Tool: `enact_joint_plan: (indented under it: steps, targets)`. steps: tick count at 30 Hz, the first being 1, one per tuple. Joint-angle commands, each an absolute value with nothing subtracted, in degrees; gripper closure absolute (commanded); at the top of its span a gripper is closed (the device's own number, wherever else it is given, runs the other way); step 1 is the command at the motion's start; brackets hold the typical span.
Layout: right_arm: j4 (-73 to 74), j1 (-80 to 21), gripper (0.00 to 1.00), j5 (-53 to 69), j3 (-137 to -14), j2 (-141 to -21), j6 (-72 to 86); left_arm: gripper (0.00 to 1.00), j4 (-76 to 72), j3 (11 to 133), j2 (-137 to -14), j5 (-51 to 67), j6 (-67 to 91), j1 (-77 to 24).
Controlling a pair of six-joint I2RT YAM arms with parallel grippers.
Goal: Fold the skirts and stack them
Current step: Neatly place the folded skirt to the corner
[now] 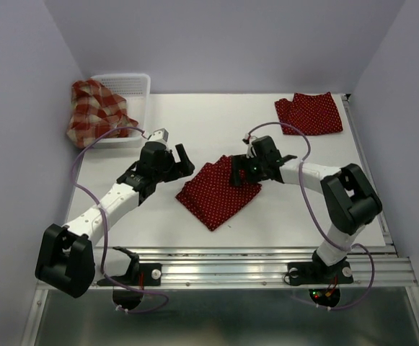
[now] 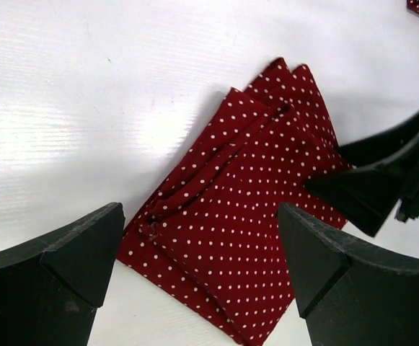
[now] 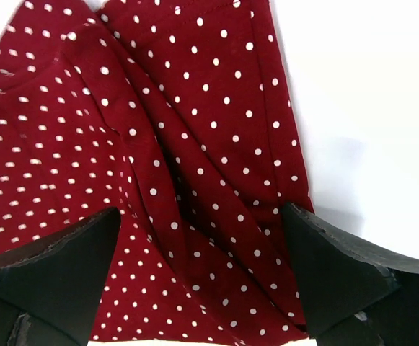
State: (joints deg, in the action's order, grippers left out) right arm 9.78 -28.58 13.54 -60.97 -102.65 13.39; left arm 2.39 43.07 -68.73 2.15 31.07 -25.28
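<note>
Nearest the arm bases, one dark red polka-dot skirt (image 1: 220, 191) lies on the counter (image 1: 195, 122) in a layered diamond, its folded edges overlapping and a little rumpled. This looks like the folding step for this piece, close to done. The right end effector (image 1: 239, 171) hovers over the skirt's right corner with jaws spread wide and nothing between them. The left end effector (image 1: 179, 160), equally wide and empty, hangs just beside the skirt's left corner above bare counter. Farther back on the right, a second polka-dot skirt (image 1: 310, 112) lies flat, probably the start of the stack. At the far left, the plaid skirt (image 1: 94, 112) is bunched in and over the white basket (image 1: 133, 79), untouched. The next move likely means pinching all layers of the centre skirt together, so the fold survives a final tuck or the carry to the stack.
</note>
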Motion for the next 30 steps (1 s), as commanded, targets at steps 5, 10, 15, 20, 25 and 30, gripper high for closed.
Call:
enact_joint_plan:
  steps: [5,10,15,20,25,30]
  targets:
    - [1.8,-31.6,0.00,12.7,-42.5,-88.3,34.2,0.01,0.9,46.2,-69.3,3.4,29.8,-24.2]
    - [8.0,-33.5,0.00,6.9,-47.5,-83.9,29.5,0.01,0.6,46.1,-69.6,4.3,30.0,-24.0]
    - [14.0,-33.5,0.00,-4.0,-54.3,-85.2,23.3,0.01,1.0,45.7,-68.9,3.4,30.0,-23.9]
    - [14.3,-34.2,0.00,-1.8,-57.7,-88.9,19.5,0.01,1.0,45.4,-68.1,2.5,30.0,-23.8]
    - [15.3,-35.4,0.00,-2.6,-59.3,-92.7,14.9,0.01,0.8,45.4,-68.4,2.4,29.9,-23.6]
    - [15.8,-36.6,0.00,-1.8,-59.6,-94.0,11.3,0.01,0.5,45.4,-69.0,2.5,30.0,-23.5]
